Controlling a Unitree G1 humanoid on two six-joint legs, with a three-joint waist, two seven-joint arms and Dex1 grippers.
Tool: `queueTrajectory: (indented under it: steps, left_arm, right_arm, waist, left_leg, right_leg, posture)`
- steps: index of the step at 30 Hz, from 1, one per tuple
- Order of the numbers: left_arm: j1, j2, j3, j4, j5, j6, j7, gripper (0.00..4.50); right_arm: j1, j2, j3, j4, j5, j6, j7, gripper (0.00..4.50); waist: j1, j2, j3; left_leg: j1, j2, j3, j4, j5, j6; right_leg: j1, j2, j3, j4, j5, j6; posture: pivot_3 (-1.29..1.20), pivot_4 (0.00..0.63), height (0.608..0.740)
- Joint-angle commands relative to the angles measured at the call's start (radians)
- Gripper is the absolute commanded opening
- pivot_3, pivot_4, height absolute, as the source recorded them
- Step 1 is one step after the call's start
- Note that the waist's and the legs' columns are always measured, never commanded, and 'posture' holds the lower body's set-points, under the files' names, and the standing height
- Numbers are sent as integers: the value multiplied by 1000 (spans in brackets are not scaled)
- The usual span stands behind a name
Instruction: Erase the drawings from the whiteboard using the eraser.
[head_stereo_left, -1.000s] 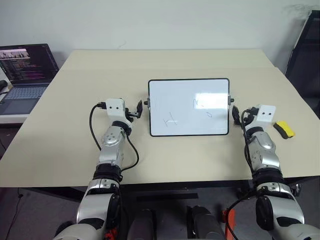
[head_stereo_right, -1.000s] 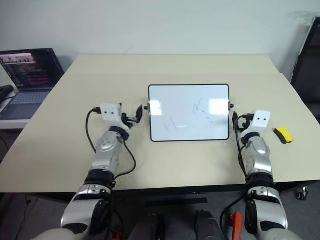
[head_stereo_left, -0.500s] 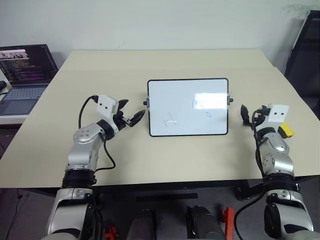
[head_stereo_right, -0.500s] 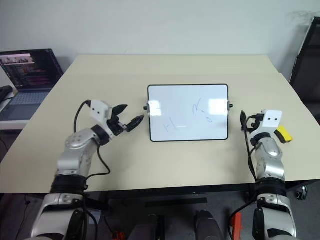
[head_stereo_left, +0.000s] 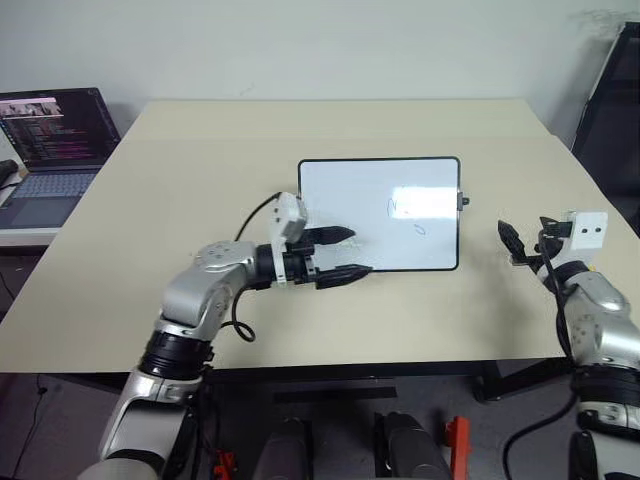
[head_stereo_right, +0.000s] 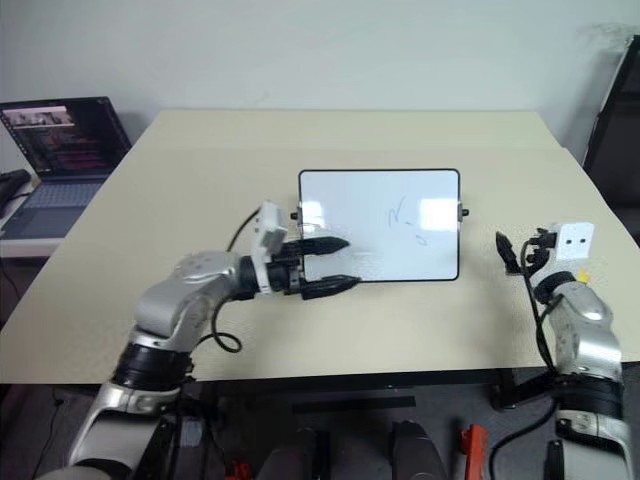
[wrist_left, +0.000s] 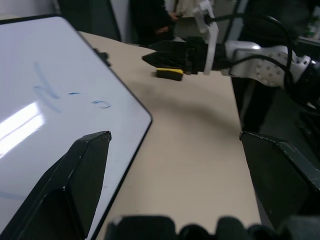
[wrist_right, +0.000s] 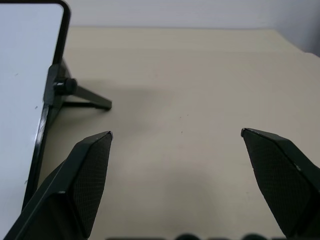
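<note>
On the wide beige surface (head_stereo_left: 150, 230), the flat white whiteboard (head_stereo_left: 380, 190) with its thin black frame stands propped near the middle, and faint dark marker drawings (head_stereo_left: 405, 208) remain on its right half. Above the board's lower left corner hovers the left gripper (head_stereo_left: 340, 254), fingers spread wide and empty, pointing across the board. Well off to the right, the right gripper (head_stereo_left: 512, 243) hangs with fingers fully apart, holding nothing. Just beside it lies the small yellow eraser (wrist_left: 168, 74) with a black base, untouched. To do this step well, I judge the right gripper should descend squarely over the eraser, close across its narrow sides, and keep the black base flat.
</note>
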Motion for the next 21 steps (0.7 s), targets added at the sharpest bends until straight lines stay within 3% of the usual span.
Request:
queueTrajectory:
  steps: [1,8,14,21]
  left_arm:
    - [-34,-47,-54,26,29,-47,-35,4500]
    - [-75,-155,-126,112,94,-124,-60,4500]
    - [-69,-189,-129,128,127,-153,-47,4500]
    - [-41,-191,-123,91,130,-139,-40,4500]
  right_arm:
    - [-54,-90,-67,9,49,74,52,4434]
    - [-250,-283,-15,391,-41,93,151,4434]
    - [-473,-365,136,739,-188,123,279,4434]
    - [-597,-385,254,934,-321,76,391,4434]
  waist:
    - [-2,0,0]
    - [-3,0,0]
    - [-8,0,0]
    - [-7,0,0]
  left_leg:
    - [0,0,0,0,0,0]
    - [1,0,1,0,0,0]
    - [2,0,3,0,0,0]
    - [2,0,3,-1,0,0]
  right_leg:
    - [0,0,0,0,0,0]
    - [1,1,1,-1,0,0]
    - [1,0,2,-1,0,-1]
    - [1,0,3,-1,0,0]
  posture:
    - [0,150,740]
    - [0,150,740]
    - [0,150,740]
    - [0,150,740]
